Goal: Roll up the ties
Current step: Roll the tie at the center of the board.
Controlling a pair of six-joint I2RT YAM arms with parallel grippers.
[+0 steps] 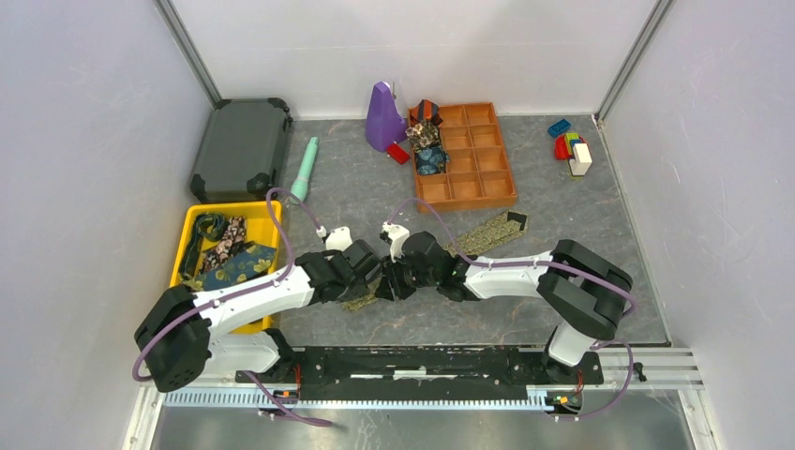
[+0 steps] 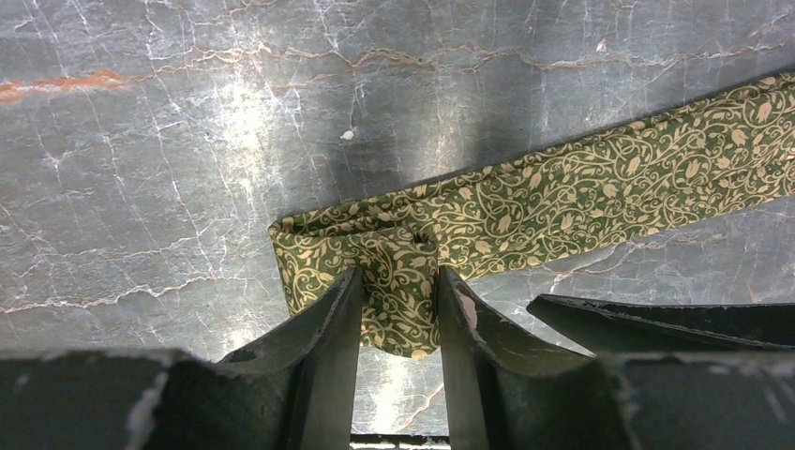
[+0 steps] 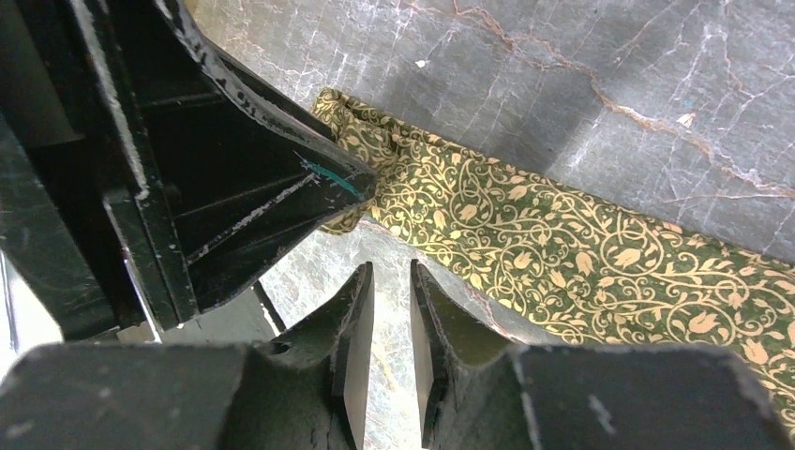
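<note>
You get bright, even overhead light in the top view with only soft shadows, but in your left wrist view white glare streaks the polished tabletop [image 2: 234,122], a dark shadow band lies beside the tie [image 2: 581,187], and both wrist views turn murky along the bottom edge.

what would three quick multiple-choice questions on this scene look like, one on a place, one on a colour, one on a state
1. The bin sits at the table's:
A far right
B left edge
C centre

2. The tie on the table is:
A green with gold vines
B plain red
C white

3. Its end in the left wrist view is:
A knotted
B frayed
C folded over

Answers:
1. B, the top view shows it at the left edge.
2. A, both wrist views show that pattern.
3. C, the end lies doubled back on itself.
</note>
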